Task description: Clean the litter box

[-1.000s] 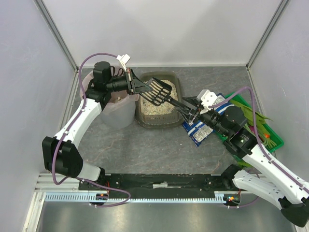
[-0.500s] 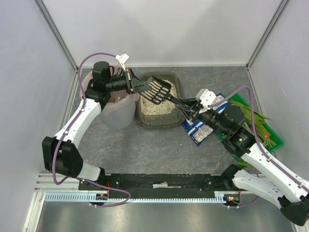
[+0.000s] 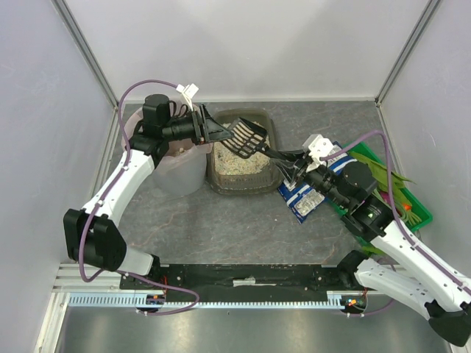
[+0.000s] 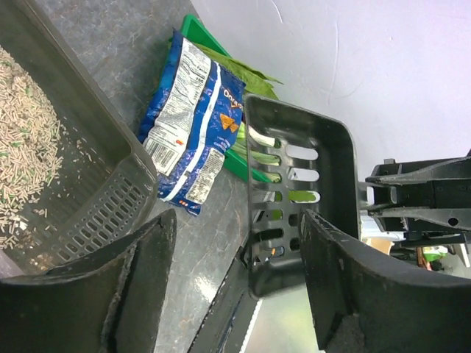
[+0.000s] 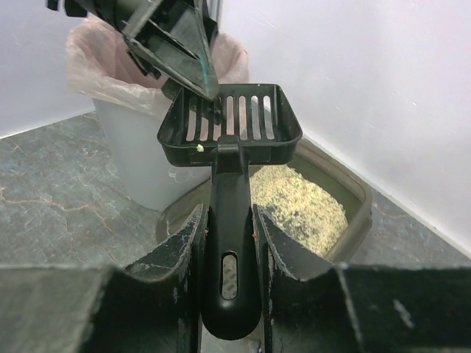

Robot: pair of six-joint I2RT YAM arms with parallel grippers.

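Since a second ago my left end effector (image 3: 221, 132) has released the scoop (image 3: 246, 136), and my right end effector (image 3: 293, 165) is clenched on its handle (image 5: 229, 191) over the litter box (image 3: 243, 187) at the far edge of the surface (image 3: 221, 228), so I judge the handover done, scooping still ahead.

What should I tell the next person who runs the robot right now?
Left gripper: open, with a finger on each side of the scoop's head, not gripping it.
Right gripper: shut on the handle of the scoop.
Where things are: the scoop is held up over the litter box, nearly empty, with just one crumb showing. The box holds pale litter. The bin stands just left of the box.
Done: the scoop is in hand.
Left to do: probably scoop through the litter and tip what it catches into the bin.
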